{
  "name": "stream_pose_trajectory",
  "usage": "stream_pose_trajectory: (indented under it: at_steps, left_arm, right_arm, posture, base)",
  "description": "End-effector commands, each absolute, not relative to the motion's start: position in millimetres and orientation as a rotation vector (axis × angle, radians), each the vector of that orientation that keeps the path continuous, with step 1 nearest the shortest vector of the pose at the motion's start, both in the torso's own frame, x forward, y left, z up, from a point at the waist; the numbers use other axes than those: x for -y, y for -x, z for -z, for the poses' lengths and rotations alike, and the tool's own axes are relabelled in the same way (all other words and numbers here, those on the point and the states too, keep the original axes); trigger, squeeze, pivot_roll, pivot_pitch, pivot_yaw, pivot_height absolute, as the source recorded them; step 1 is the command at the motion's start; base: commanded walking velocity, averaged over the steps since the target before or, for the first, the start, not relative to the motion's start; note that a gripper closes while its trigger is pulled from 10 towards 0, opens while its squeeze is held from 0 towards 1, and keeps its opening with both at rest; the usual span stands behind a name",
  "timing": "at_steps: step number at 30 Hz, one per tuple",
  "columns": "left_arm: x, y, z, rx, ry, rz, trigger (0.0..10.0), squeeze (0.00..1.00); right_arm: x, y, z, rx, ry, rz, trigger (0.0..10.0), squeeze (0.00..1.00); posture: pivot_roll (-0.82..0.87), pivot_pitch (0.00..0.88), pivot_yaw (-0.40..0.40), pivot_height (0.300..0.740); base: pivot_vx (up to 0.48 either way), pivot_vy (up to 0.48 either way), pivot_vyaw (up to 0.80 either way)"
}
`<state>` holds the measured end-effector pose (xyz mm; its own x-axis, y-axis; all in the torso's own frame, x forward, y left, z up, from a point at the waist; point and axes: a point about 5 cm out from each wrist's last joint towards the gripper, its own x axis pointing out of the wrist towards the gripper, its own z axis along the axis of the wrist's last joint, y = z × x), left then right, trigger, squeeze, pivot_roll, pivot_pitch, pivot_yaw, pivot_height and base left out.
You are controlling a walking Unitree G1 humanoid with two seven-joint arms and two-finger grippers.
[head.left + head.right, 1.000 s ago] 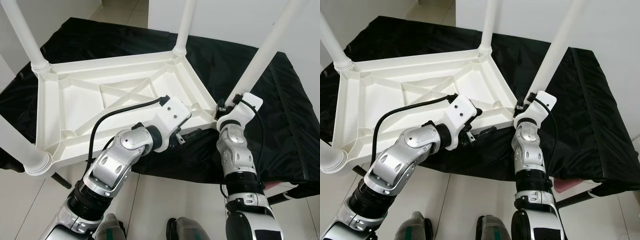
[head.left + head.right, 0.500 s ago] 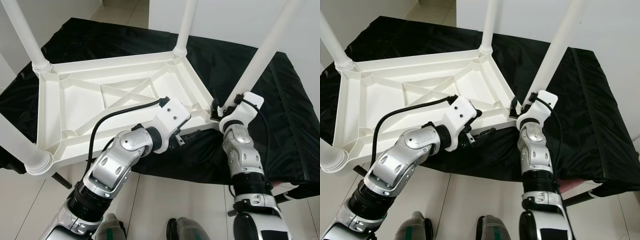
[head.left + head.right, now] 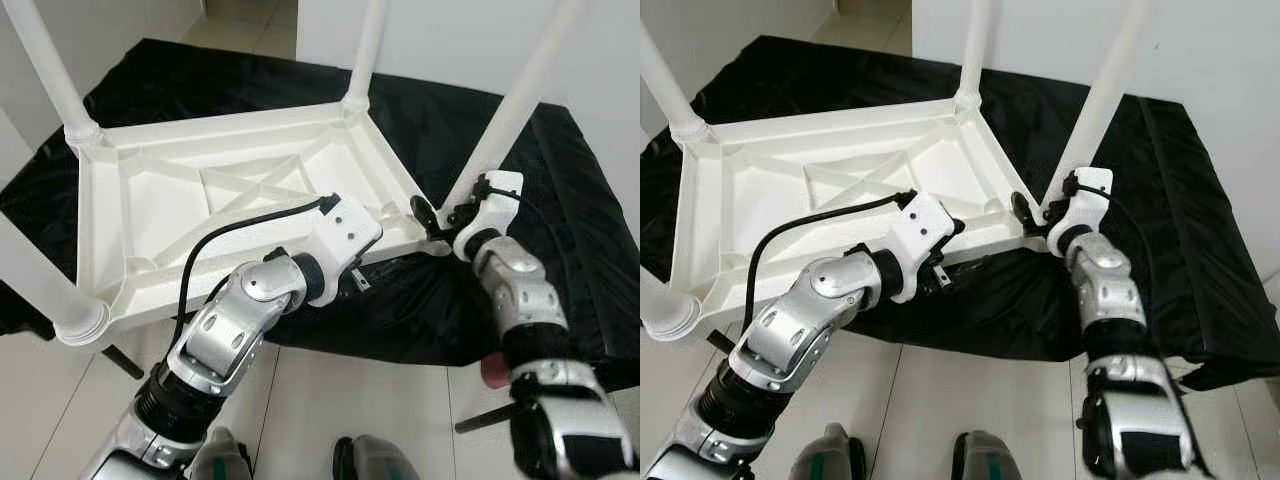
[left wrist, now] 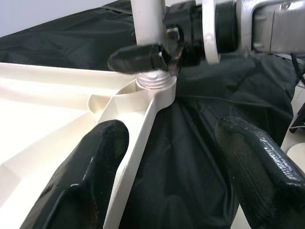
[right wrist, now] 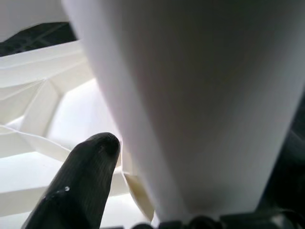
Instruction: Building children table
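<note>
A white plastic children's table (image 3: pixel 200 190) lies upside down on a black cloth, its legs pointing up. My right gripper (image 3: pixel 440 213) is open around the near-right leg (image 3: pixel 510 110), just above its socket at the table's corner. The left wrist view shows that leg (image 4: pixel 148 19) with a right finger (image 4: pixel 143 57) across it. In the right wrist view the leg (image 5: pixel 190 95) is very close, with one finger (image 5: pixel 81 176) beside it. My left gripper (image 4: pixel 174 129) is open, astride the table's near rim (image 4: pixel 143 124), a short way left of that corner.
Three more legs stand up: far left (image 3: pixel 45 70), far right (image 3: pixel 365 50) and near left (image 3: pixel 40 290). The black-covered platform (image 3: pixel 560 230) stretches to the right. Tiled floor (image 3: pixel 330 400) lies below, white walls behind. A pink thing (image 3: pixel 494 370) shows under the platform's right edge.
My right forearm has swung out to the right while its gripper stayed at the leg's base, the wrist turning around it. The left arm has hardly moved.
</note>
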<state>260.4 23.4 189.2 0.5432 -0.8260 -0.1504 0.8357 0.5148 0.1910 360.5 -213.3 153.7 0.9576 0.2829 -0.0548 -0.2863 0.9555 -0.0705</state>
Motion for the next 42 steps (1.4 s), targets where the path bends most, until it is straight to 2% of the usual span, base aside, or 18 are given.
stream_pose_trajectory:
  at_steps: [1, 4, 5, 6, 7, 8, 22, 29, 34, 40, 42]
  left_arm:
    - [-20.6, -259.7, -188.6, -0.039, -0.258, 1.021, 10.0, 0.0]
    - [-19.9, -259.8, -189.1, -0.038, -0.258, 1.023, 10.0, 0.0]
    - [-19.5, -259.9, -189.3, -0.037, -0.257, 1.023, 10.0, 0.0]
    - [-19.3, -259.9, -189.4, -0.036, -0.257, 1.024, 10.0, 0.0]
    - [-19.3, -259.9, -189.4, -0.036, -0.257, 1.024, 10.0, 0.0]
    - [-19.0, -260.1, -189.6, -0.036, -0.256, 1.023, 10.0, 0.0]
    - [-20.6, -258.8, -188.6, -0.043, -0.253, 1.018, 10.0, 0.0]
    - [-23.0, -258.9, -187.4, -0.053, -0.249, 1.01, 10.0, 0.0]
    - [-23.7, -258.7, -186.3, -0.057, -0.248, 1.011, 10.0, 0.0]
    - [-22.7, -258.4, -185.3, -0.062, -0.25, 1.023, 10.0, 0.0]
    - [-21.7, -258.7, -185.6, -0.061, -0.25, 1.026, 10.0, 0.0]
  right_arm:
    - [214.5, -360.8, -149.4, -0.06, 0.066, -0.324, 10.0, 0.0]
    - [216.1, -361.2, -148.2, -0.063, 0.074, -0.379, 10.0, 0.0]
    - [217.5, -361.1, -146.4, -0.075, 0.07, -0.395, 4.2, 0.0]
    - [219.1, -361.3, -144.8, -0.084, 0.073, -0.404, 2.6, 0.0]
    - [219.1, -361.3, -144.8, -0.084, 0.073, -0.404, 2.6, 0.0]
    - [220.6, -361.2, -143.2, -0.095, 0.085, -0.41, 0.0, 0.0]
    - [228.9, -359.1, -137.2, -0.08, 0.038, -0.384, 0.0, 0.0]
    - [226.8, -358.7, -139.7, -0.033, 0.031, -0.175, 0.0, 0.0]
    - [223.5, -357.6, -139.5, -0.023, 0.013, -0.121, 0.0, 0.0]
    - [205.2, -347.1, -135.4, 0.006, -0.006, 0.011, 0.0, 0.0]
    - [195.6, -339.5, -132.9, 0.012, -0.003, 0.106, 0.0, 0.0]
  posture:
    - [-0.04, 0.0, -0.05, 0.74]
    - [-0.04, 0.0, -0.05, 0.74]
    - [-0.04, 0.0, -0.049, 0.74]
    - [-0.04, 0.0, -0.049, 0.74]
    - [-0.04, 0.0, -0.049, 0.74]
    - [-0.04, 0.0, -0.05, 0.74]
    - [-0.04, 0.015, -0.052, 0.74]
    - [-0.05, 0.033, -0.041, 0.74]
    - [-0.06, 0.038, -0.036, 0.74]
    - [-0.07, 0.041, -0.028, 0.74]
    - [-0.07, 0.042, -0.027, 0.74]
  base:
    - [0.0, 0.0, 0.0]
    - [0.0, 0.0, 0.0]
    - [0.0, 0.0, 0.0]
    - [0.0, 0.0, 0.0]
    - [0.0, 0.0, 0.0]
    - [0.0, 0.0, 0.0]
    - [0.0, 0.0, 0.0]
    - [0.0, 0.0, 0.0]
    - [0.0, 0.0, 0.0]
    - [0.0, 0.0, 0.0]
    - [0.0, 0.0, 0.0]
